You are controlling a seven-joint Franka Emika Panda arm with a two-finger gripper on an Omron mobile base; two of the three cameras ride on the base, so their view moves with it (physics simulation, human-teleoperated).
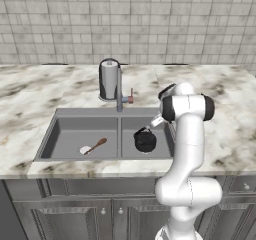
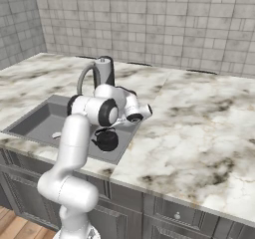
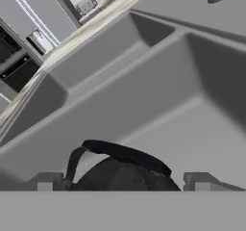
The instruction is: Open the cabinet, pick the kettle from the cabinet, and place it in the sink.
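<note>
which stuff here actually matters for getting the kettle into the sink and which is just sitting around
Part of the job:
- kettle, sitting in the right basin
- sink
- gripper, open, its fingertips on either side of the kettle's handle

Just lying about:
- wooden spoon in the left basin
- paper towel roll behind the faucet
- base cabinets below the counter

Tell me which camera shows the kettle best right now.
Left base view: the whole kettle sits unobstructed in the sink's right basin. Right base view has the arm partly covering it; hand view catches just its handle and top.
</note>
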